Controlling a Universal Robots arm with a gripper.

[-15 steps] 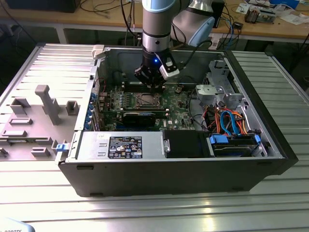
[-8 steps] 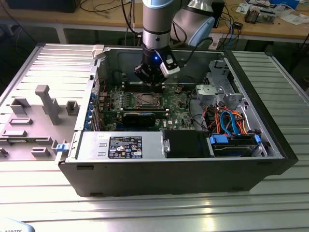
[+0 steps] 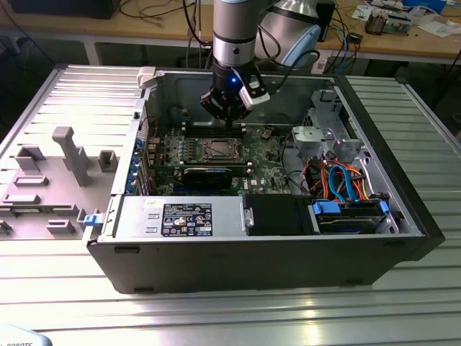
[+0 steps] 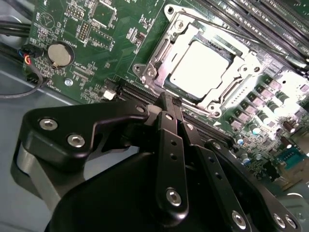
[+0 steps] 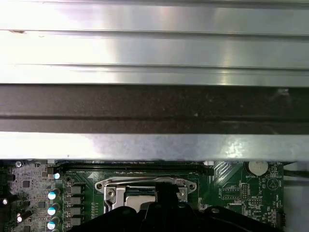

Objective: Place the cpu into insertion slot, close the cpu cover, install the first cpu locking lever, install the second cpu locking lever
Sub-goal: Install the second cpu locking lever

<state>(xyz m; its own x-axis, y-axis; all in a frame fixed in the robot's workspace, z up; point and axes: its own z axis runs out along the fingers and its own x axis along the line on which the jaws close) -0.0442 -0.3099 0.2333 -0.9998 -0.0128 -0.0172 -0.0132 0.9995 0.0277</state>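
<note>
The small square silvery cpu (image 4: 199,64) already sits in the metal-rimmed insertion slot (image 4: 186,94) on the green motherboard (image 4: 111,43), and the thin silver-grey cpu cover (image 4: 241,60) lies closed around it. Whether either thin wire locking lever (image 4: 227,30) is latched I cannot tell. The black end effector (image 4: 170,104) hovers just above the socket's edge, fingers pressed together and holding nothing. Long dark memory slots (image 4: 256,19) and a round coin battery (image 4: 61,54) lie nearby; nothing blocks the socket.
</note>
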